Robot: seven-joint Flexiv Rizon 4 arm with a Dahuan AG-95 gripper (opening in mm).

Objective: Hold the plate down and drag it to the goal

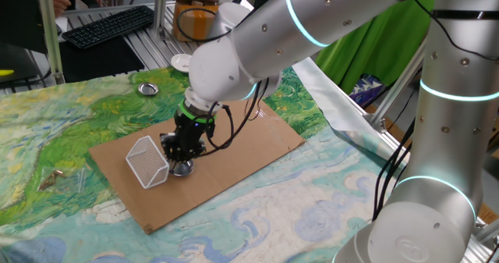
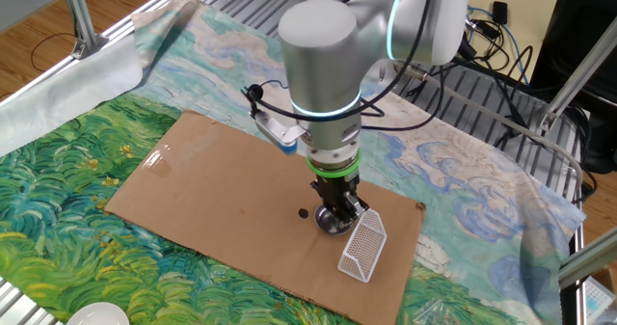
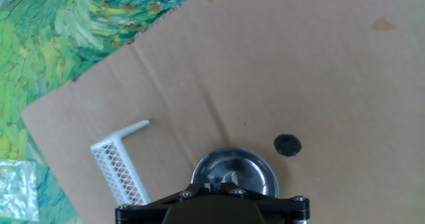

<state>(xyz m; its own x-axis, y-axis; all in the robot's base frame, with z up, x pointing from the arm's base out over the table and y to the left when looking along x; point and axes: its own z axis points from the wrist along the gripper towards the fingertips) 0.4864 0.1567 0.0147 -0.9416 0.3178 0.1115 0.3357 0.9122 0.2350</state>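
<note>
Closed tight, the end effector [image 1: 182, 155] is pressing its tips down into the hollow of the plate [image 3: 235, 173], which is sitting at the bottom centre of the hand view on the cardboard sheet [image 1: 242, 142]. Just left of the plate, the white mesh basket [image 1: 147, 161] is lying tipped on its side, almost touching the plate's rim in one fixed view. To the plate's right in the hand view, a small black dot [image 3: 287, 144] is marking the cardboard. Farther back, near the upper left of one fixed view, another steel dish [image 1: 147, 88] is resting on the painted cloth [image 1: 47, 138] covering the bench, with a white dish [image 1: 182, 62] beyond it.
</note>
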